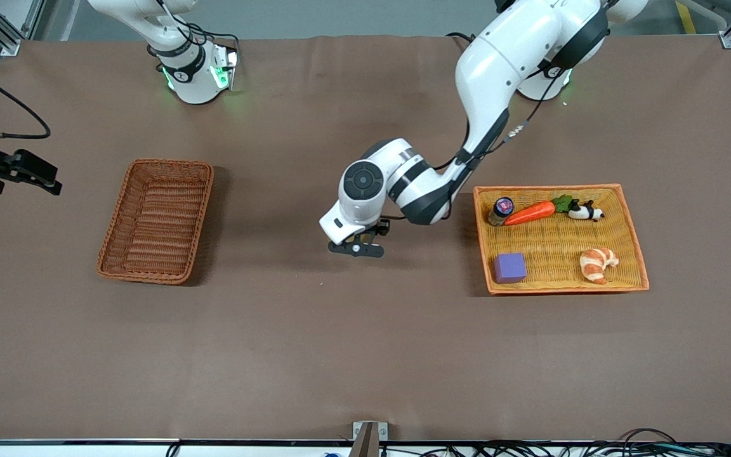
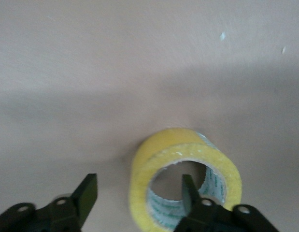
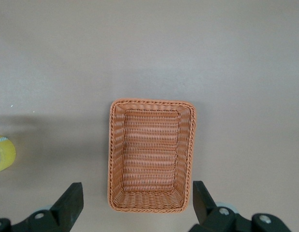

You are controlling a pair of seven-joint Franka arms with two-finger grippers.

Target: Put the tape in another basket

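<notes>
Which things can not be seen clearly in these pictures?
- Front view: the tape is hidden under the left gripper.
- Right wrist view: the tape is cut by the picture's edge.
- Front view: the label of the small jar in the yellow basket is too small.

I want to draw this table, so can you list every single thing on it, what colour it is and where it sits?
tape: one, yellow, on the bare table under the left gripper, between the two baskets
brown basket: one, reddish-brown, toward the right arm's end
yellow basket: one, orange-rimmed, toward the left arm's end
In the yellow basket: orange carrot, panda toy, small jar, purple cube, croissant
left gripper: open, one finger above the tape's hole
right gripper: open, high above the brown basket, waiting
</notes>
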